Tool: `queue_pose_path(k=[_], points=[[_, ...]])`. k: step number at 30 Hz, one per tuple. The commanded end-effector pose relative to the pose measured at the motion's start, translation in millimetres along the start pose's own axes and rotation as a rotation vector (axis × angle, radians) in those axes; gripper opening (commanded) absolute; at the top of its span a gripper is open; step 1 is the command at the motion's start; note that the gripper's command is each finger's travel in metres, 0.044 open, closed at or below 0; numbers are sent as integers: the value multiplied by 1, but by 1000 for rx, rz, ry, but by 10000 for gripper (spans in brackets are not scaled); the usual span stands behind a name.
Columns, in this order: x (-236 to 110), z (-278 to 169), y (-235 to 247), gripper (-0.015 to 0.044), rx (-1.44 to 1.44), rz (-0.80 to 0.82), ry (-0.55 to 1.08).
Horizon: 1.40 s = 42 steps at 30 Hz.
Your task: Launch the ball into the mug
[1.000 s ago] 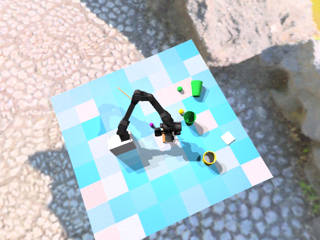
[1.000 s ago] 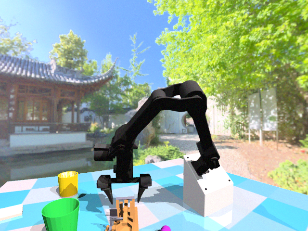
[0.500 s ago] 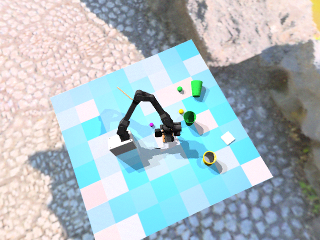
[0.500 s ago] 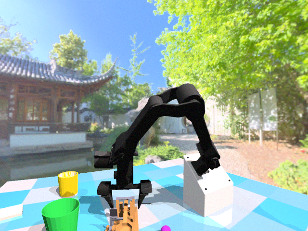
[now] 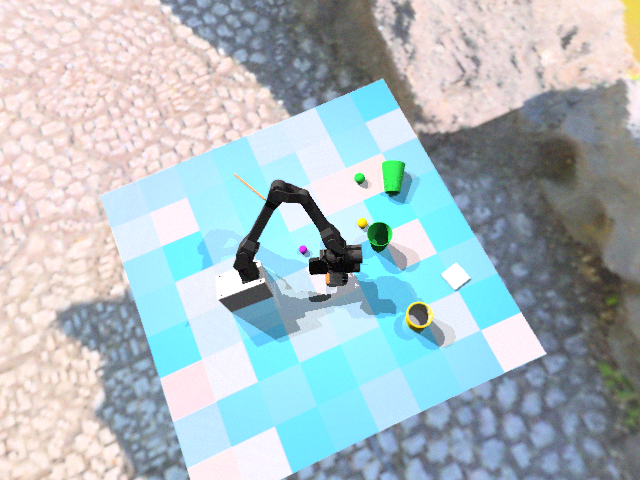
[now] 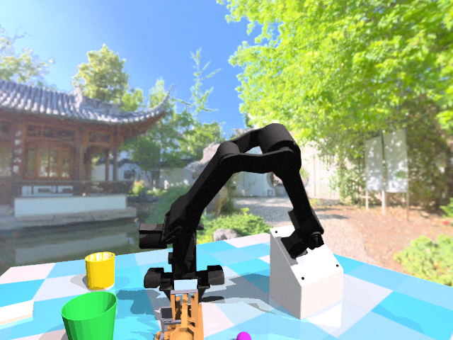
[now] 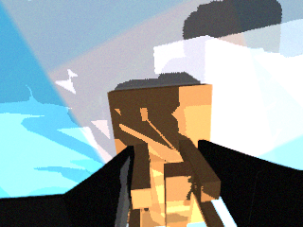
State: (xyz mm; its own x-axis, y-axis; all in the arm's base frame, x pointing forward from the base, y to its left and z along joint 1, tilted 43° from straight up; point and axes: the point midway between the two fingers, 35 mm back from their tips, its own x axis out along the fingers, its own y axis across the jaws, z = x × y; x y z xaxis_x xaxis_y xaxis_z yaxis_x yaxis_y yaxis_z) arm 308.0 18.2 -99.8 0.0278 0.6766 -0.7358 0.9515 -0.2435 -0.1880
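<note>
Gripping the catapult (image 7: 161,142) is where you are: the gripper (image 6: 185,281) is low over it at frame centre in the top view, fingers closed in against the orange wooden frame on both sides, so clamped on it, not on a ball. Judging by that, you're on the aiming step or repositioning; no ball shows in the catapult from the wrist view, so loading looks not done, firing not done. Yellow mug (image 5: 418,315) sits lower right of the gripper in the top view, apart from it, upright and open. Candidate balls lie loose on the checkered mat (image 5: 248,413): magenta ball (image 5: 302,249) just left of the gripper, yellow ball (image 5: 361,222) above it beside the green cup (image 5: 379,235), green ball (image 5: 359,177) further up near a second green cup (image 5: 392,176). White block (image 5: 455,275) at right. Nearest green cup stands close to the gripper, watch it when you swing the catapult toward the mug; arm base (image 5: 248,297) is at left, out of the line
</note>
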Motion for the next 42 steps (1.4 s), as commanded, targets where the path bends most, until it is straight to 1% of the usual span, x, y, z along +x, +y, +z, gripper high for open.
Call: queue_pose_path(k=[1, 4, 5, 6, 8, 9, 14, 33, 42], points=[[0, 0, 1, 131, -4, 3, 0], [0, 0, 1, 111, -4, 3, 0], [-3, 0, 1, 85, -4, 3, 0], [-11, 0, 2, 59, -3, 3, -1], [-39, 1, 1, 6, -1, 2, -3], [-48, 1, 1, 0, 0, 1, -3], [-51, 6, 1, 0, -21, 2, -4], [-50, 142, -9, 0, -628, 0, -12], [-50, 144, -5, 0, -652, 0, -10]])
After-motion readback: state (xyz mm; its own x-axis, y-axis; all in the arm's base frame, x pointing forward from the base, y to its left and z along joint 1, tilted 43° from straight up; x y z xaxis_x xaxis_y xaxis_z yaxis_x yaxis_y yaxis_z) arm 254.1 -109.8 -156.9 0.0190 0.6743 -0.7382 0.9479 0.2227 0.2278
